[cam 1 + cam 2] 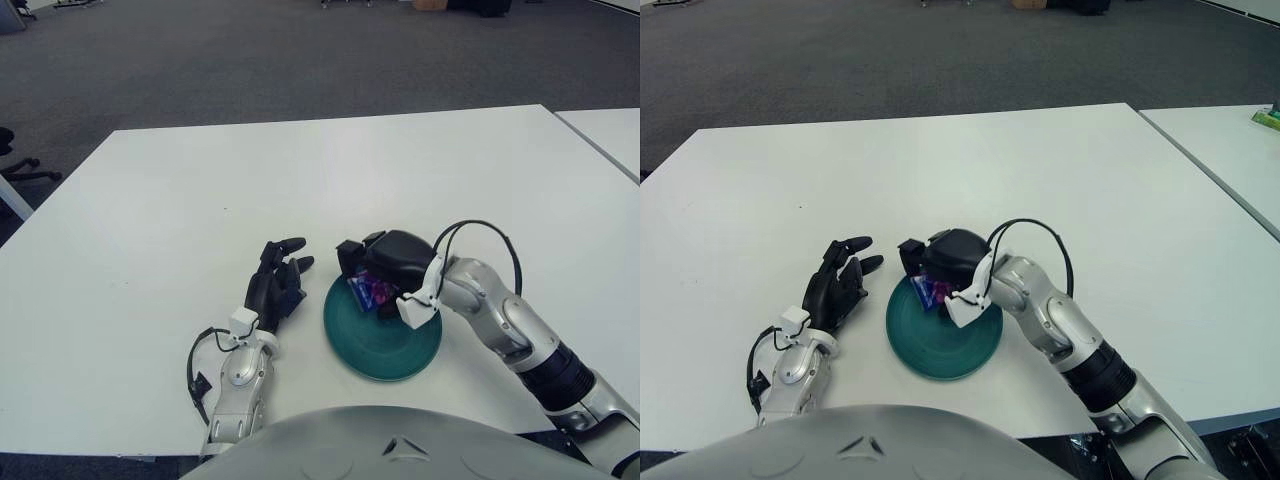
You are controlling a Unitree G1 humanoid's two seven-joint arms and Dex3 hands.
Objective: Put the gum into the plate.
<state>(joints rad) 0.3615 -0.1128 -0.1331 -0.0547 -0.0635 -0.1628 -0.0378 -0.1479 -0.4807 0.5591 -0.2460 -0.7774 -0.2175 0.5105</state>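
- The small purple-and-blue printed gum packet [369,291] sits tilted in the curled black fingers [352,252] of the right hand [385,268], over the far left part of the plate; whether its lower corner touches the dish cannot be told.
- The right hand is clamped around the packet, its silver forearm reaching in from the table's near right corner, a black cable looping over the wrist.
- The round teal plate [390,343] lies flat on the white table [180,210], close to the near edge and slightly right of the middle.
- The left hand [275,285] shows just left of the plate, apart from it, its black fingers loosely extended toward the far edge and holding nothing.
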